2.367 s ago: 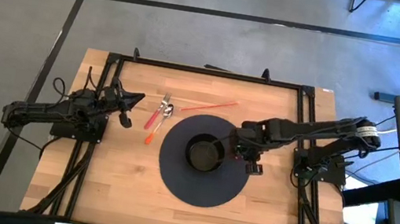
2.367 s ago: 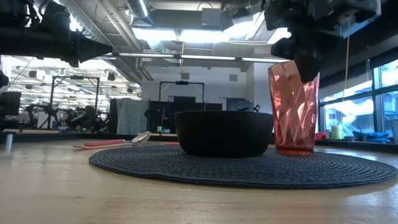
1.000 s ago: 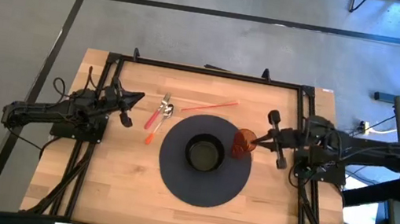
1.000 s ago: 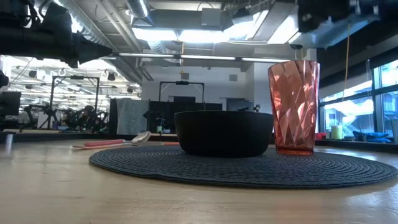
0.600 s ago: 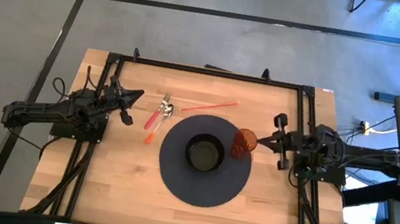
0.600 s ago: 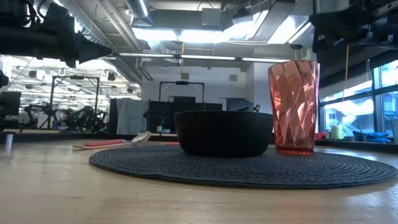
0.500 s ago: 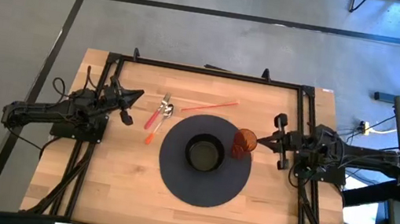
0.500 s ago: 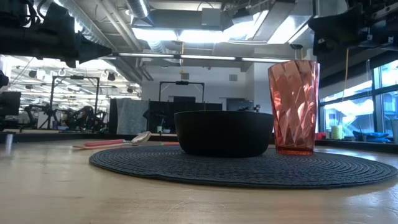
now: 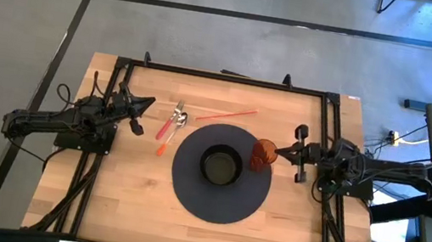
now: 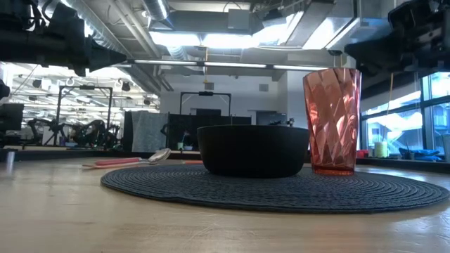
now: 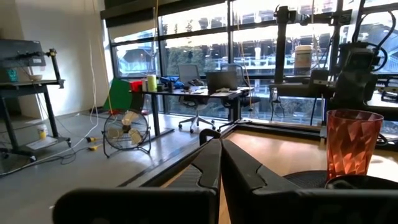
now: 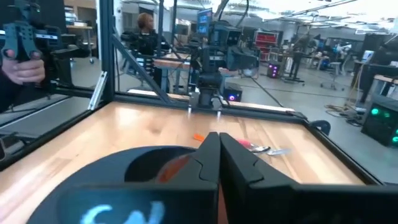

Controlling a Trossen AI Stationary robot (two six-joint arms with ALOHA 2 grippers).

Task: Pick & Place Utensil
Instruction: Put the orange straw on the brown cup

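A fork and a spoon with red handles lie side by side on the wooden table, left of the round dark mat. A thin red stick lies beyond the mat. A black bowl stands at the mat's middle. A red faceted cup stands upright on the mat's right part. My right gripper is shut and points at the cup from the right, a short way off it. My left gripper, also shut, hovers left of the utensils.
A black metal frame runs along the table's far edge and both sides. The spoon's handle lies near the mat's left rim. Bare wood lies on the near side of the mat. A person's hand shows beyond the table.
My right gripper has drawn back a little from the cup toward the table's right edge and has risen higher. The cup has stayed upright on the mat.
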